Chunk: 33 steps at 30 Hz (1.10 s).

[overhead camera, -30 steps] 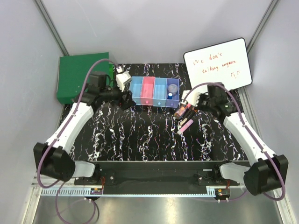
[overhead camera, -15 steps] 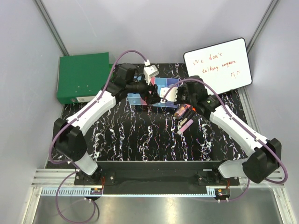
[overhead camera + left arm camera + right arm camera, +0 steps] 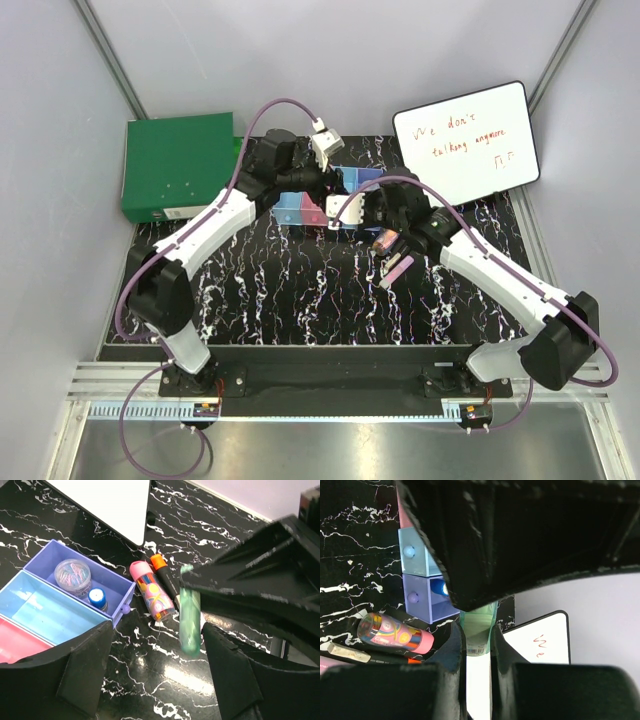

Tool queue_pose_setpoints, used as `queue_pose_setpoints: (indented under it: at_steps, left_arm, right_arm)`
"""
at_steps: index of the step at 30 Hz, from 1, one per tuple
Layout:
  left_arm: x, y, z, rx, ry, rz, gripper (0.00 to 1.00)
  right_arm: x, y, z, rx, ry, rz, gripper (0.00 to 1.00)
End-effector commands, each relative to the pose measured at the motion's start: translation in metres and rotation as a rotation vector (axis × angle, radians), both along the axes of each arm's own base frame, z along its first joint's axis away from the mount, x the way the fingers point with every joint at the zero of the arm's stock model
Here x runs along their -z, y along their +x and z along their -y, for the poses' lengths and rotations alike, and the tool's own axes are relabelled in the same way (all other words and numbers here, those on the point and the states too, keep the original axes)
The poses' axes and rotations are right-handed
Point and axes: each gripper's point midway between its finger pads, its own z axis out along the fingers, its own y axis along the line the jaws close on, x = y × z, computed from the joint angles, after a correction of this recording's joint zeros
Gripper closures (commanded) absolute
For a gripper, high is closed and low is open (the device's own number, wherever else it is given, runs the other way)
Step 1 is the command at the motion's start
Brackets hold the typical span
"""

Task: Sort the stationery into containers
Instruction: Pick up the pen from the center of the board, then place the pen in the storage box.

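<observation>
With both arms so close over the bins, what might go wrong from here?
The left hand is open beside the right hand, so the arms may collide. The green stick is pinched near one end and could slip. The purple bin already holds a tub of paper clips and blue piece, leaving little room.

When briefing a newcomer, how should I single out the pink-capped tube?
Find the purple translucent plastic bin ending the joined row. Just beyond it on the black marbled table lies a stubby multicoloured tube; unlike the slim orange-tipped marker alongside, its cap is pink.

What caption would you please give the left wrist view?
The right gripper holds the green stick near the purple bin.
</observation>
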Motion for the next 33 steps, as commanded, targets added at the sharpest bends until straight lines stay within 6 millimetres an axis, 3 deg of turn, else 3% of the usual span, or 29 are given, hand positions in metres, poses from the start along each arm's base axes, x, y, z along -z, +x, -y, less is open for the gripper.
queue_pose_setpoints:
  at_steps: [1,6,10,11,13,16,18,19,20,22,23,29,33]
  left_arm:
    - [-0.038,0.011,0.012,0.014,-0.085,0.088,0.27]
    - [-0.038,0.011,0.013,0.022,-0.09,0.087,0.39]
    - [-0.041,0.009,0.015,0.038,-0.097,0.088,0.55]
    - [-0.041,0.008,0.015,0.043,-0.099,0.085,0.67]
    - [-0.043,0.007,0.017,0.052,-0.104,0.086,0.74]
    - [-0.043,0.006,0.02,0.057,-0.103,0.088,0.9]
    - [-0.044,0.007,0.021,0.054,-0.102,0.089,1.0]
    - [-0.043,0.007,0.021,0.051,-0.102,0.086,1.0]
    - [-0.045,0.007,0.021,0.05,-0.105,0.089,1.0]
    - [-0.042,0.008,0.021,0.047,-0.097,0.086,1.0]
    - [-0.043,0.007,0.02,0.047,-0.094,0.088,1.0]
    - [-0.029,0.009,0.008,0.022,-0.012,0.122,1.0]
    - [-0.011,0.025,-0.01,-0.058,0.115,0.196,1.0]
  right_arm:
    - [-0.028,0.006,-0.007,0.021,0.054,0.069,1.0]
    - [-0.027,0.003,-0.009,0.013,0.047,0.076,1.0]
    - [-0.024,0.004,-0.008,0.014,0.039,0.079,1.0]
    - [-0.025,0.005,-0.008,0.014,0.042,0.082,1.0]
    - [-0.025,0.004,-0.009,0.013,0.042,0.082,1.0]
    - [-0.025,0.006,-0.009,0.016,0.042,0.088,0.94]
    - [-0.025,0.006,-0.009,0.016,0.041,0.092,0.82]
    - [-0.024,0.006,-0.007,0.015,0.031,0.097,0.66]
    - [-0.024,0.005,-0.008,0.01,0.033,0.099,0.41]
    - [-0.022,0.004,-0.006,0.018,0.036,0.095,0.1]
    - [-0.023,0.004,-0.006,0.024,0.047,0.09,0.03]
    - [-0.031,0.001,-0.003,0.073,0.117,0.071,0.0]
    - [-0.047,0.003,0.01,0.14,0.184,0.095,0.0]
